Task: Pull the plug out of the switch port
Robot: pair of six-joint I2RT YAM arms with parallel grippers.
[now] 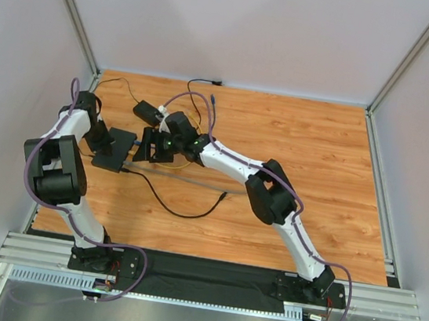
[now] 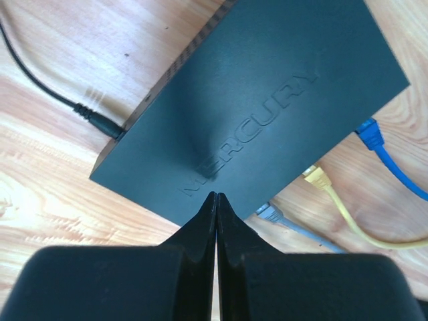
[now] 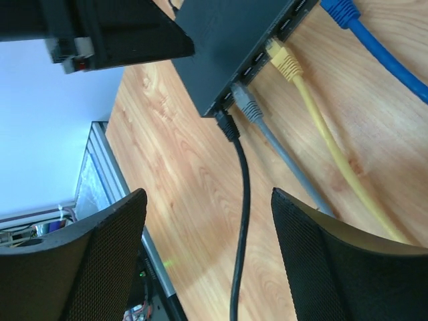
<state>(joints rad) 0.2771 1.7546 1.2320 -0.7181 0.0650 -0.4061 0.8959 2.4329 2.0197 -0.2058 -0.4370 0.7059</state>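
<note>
The switch (image 2: 267, 100) lies flat at the left side of the worktop (image 1: 317, 158), a board of warm orange wood-grain laminate. It is a slim rectangular box in matte black with crisp edges, and MERCURY lettering (image 2: 251, 134) is embossed in low relief across its lid. The left tool (image 2: 215, 197) is closed, its two smooth black tapered fingers pressed together into one wedge. The point is aimed at the lid near the start of the lettering; whether it touches the surface I cannot tell. A thin round power lead (image 2: 93, 115) with a ribbed collar enters one side wall of the box. Along the opposite edge runs a row of small square sockets, and four cables sit in them. A black plug (image 3: 227, 126) is in the socket by the corner, with a translucent grey plug (image 3: 249, 107) beside it. A glossy yellow plug (image 3: 284, 60) is further along and a blue plug (image 3: 341, 10) beyond that. Their round, rubbery cables trail away over the wood. The right tool (image 3: 207, 247) is spread wide and grips nothing. Its broad pads (image 3: 334, 261) are covered in a fine mesh texture — they stand apart on either side of the black cable, short of the plugs.
</note>
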